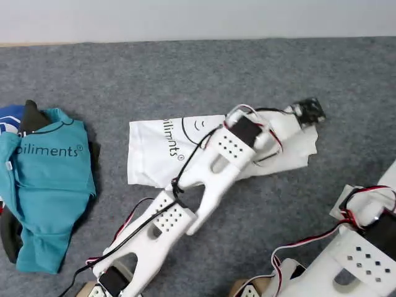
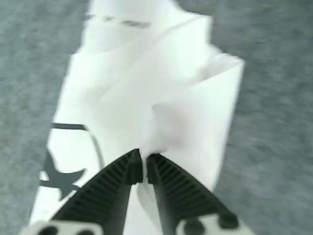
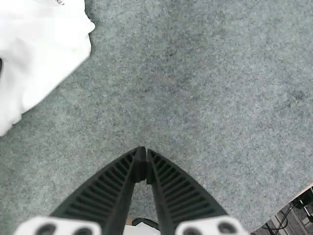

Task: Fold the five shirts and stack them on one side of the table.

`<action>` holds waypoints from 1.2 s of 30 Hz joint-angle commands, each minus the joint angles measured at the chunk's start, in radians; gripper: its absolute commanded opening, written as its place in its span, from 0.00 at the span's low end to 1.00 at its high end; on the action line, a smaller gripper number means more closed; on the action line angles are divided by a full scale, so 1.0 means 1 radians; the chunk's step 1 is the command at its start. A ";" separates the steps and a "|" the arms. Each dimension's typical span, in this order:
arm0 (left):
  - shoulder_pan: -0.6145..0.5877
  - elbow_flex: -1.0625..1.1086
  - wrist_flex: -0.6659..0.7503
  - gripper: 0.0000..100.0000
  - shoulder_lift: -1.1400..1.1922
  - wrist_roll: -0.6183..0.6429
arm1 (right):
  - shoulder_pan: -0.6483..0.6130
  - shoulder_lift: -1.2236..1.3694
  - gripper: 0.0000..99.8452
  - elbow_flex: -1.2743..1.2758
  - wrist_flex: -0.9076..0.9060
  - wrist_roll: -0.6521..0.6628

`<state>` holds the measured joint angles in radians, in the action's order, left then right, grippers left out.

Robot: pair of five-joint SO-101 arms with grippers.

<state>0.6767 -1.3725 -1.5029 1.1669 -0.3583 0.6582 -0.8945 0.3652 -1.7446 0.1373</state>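
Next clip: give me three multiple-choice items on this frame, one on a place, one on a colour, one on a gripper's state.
1. In the high view, the teal shirt lies:
A) under an arm
B) at the view's left edge
C) in a gripper
2. The shirt in the left gripper is:
A) teal
B) black
C) white
3. The right gripper is:
A) shut, holding nothing
B) wide open
C) shut on a shirt
Key: B, it lies far left, apart from both arms; C, the jaws pinch the white shirt; A, its closed jaws hang over bare grey mat.
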 commanded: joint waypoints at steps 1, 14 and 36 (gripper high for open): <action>-0.044 -0.036 0.078 0.01 0.003 0.003 | 0.012 -0.012 0.01 -0.009 0.004 0.012; -0.104 -0.035 0.052 0.20 0.081 -0.046 | 0.012 -0.012 0.01 -0.009 -0.002 0.012; -0.084 -0.298 -0.253 0.18 -0.055 -0.066 | 0.012 -0.012 0.01 -0.009 0.004 0.003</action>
<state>0.5662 -1.6272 -1.7238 1.2114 -0.4488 0.6582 -0.8945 0.3652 -1.7446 0.1373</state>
